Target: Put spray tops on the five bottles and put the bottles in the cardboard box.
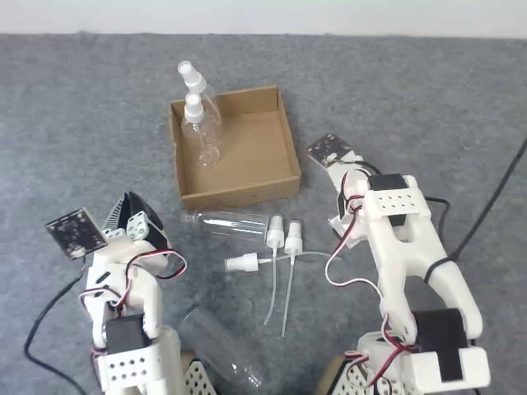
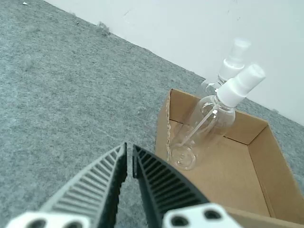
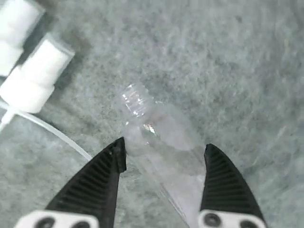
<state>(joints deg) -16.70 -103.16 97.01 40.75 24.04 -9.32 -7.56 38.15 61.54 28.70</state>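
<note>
The cardboard box point(image 1: 284, 140) point(image 2: 268, 154) sits at the table's middle back. Two capped clear bottles point(image 1: 201, 123) point(image 2: 209, 118) lean in its left corner. My left gripper point(image 1: 125, 212) point(image 2: 129, 153) is shut on nothing, hanging left of and in front of the box. My right gripper point(image 3: 164, 154) point(image 1: 344, 220) is closed on a bottle, right of the box's front. The uncapped clear bottle point(image 3: 159, 137) lies on the carpet between its fingers. Another uncapped bottle point(image 1: 226, 222) lies just in front of the box. Three spray tops point(image 1: 274, 233) point(image 3: 35, 78) with long tubes lie beside it.
One more clear bottle point(image 1: 218, 350) lies near the front edge between the two arm bases. Grey carpet point(image 1: 90, 115) covers the table, with open room left of the box. A black cable point(image 1: 494, 206) runs along the right side.
</note>
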